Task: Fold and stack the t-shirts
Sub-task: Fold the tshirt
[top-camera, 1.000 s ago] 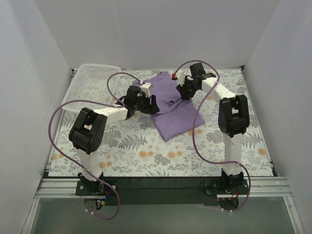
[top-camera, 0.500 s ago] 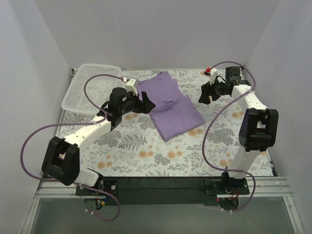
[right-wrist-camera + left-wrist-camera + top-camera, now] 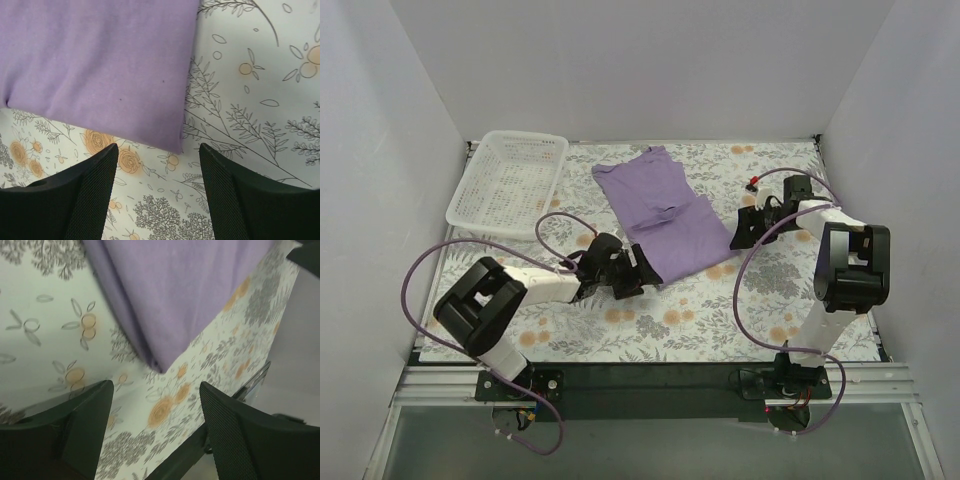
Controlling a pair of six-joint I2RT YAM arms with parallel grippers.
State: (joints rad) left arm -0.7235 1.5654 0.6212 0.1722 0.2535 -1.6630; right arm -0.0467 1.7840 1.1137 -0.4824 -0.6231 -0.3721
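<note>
The lavender-purple t-shirt (image 3: 665,208) lies partly folded on the flowered table, a long strip running from the back centre to a near corner. My left gripper (image 3: 642,271) is open and empty, low over the table just short of the shirt's near corner (image 3: 159,366). My right gripper (image 3: 738,232) is open and empty beside the shirt's right corner (image 3: 176,145). In both wrist views the shirt's (image 3: 170,295) edge lies beyond the fingertips, not between them. The neck label is hidden.
A white mesh basket (image 3: 510,180) stands at the back left. White walls close in the table (image 3: 670,320) on three sides. Purple cables loop off both arms. The table's dark front edge (image 3: 175,460) shows in the left wrist view.
Both arms have come down and toward the near side. The left gripper moved from the shirt's left edge to its near corner. The right gripper moved from the back right down to the shirt's right corner.
</note>
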